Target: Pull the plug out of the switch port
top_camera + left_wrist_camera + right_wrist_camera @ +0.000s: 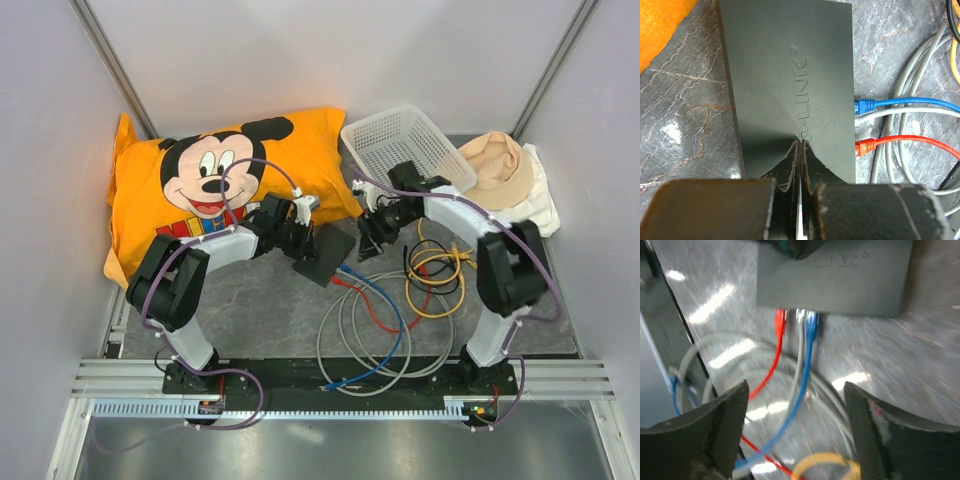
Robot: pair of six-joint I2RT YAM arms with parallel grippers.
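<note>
- The switch [325, 255] lies flat just off the orange cushion's [200, 180] near right corner. Its long axis runs diagonally, and its socket edge is turned away from the cushion.
- A blue plug [865, 105], a grey plug [860, 119] and a red plug [865, 146] sit in that edge.
- The left gripper [800, 145], fingers pressed together, rests its tips on the switch's top.
- The right gripper [796, 390] hangs farther from the cushion, spread wide and holding nothing.

The switch [326, 255] lies between the pillow [200, 180] and the coiled cables [398, 312], basket [405, 145] behind.
</note>
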